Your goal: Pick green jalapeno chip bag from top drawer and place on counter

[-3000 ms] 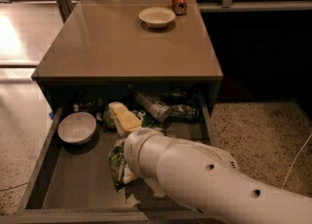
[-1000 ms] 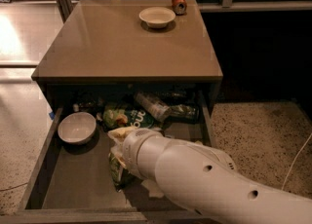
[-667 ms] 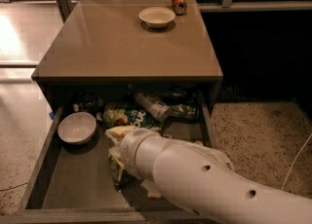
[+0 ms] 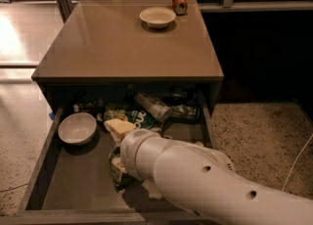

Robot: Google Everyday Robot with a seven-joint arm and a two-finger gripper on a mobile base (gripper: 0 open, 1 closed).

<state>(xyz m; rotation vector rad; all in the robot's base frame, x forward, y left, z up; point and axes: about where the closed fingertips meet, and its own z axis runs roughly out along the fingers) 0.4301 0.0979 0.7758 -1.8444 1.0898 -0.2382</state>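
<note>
Camera view: tool [image 4: 118, 169] in top drawer [image 4: 73, 182]

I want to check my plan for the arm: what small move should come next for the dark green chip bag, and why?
Probably lift slightly and shift toward the back of the top drawer. The gripper, mostly hidden under the arm, sits low at a crumpled lighter green packet, while the green jalapeno chip bag with white lettering lies farther back.
</note>
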